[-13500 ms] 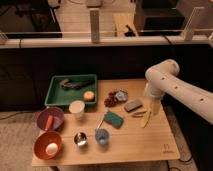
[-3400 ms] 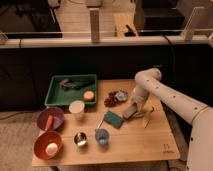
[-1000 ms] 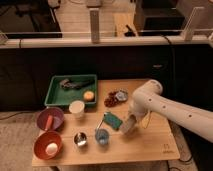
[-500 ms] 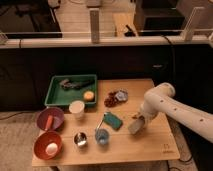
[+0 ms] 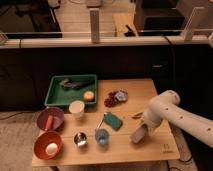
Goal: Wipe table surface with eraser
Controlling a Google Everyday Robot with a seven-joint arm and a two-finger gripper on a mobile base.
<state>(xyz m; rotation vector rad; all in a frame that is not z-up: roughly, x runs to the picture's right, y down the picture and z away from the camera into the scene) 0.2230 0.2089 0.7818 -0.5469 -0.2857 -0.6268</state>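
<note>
My gripper point(image 5: 138, 134) is at the end of the white arm point(image 5: 167, 111), which reaches in from the right. It is low over the front right part of the light tan wooden table surface point(image 5: 125, 152). It is shut on the eraser point(image 5: 136, 135), a small block with its tan face showing, held against or just above the wood. The fingers are mostly hidden behind the wrist. A small dark logo point(image 5: 165, 146) marks the table near the front right corner.
A teal sponge point(image 5: 114, 120) lies just left of the gripper, with a blue cup point(image 5: 101, 136) and a metal cup point(image 5: 80, 139) in front of it. A green tray point(image 5: 56, 97), white cup point(image 5: 76, 108), two bowls point(image 5: 49, 145) and dark red fruit point(image 5: 112, 99) are further left and back.
The gripper with the eraser has moved from beside the teal sponge to the right and toward the table's front edge. Nothing else has moved.
</note>
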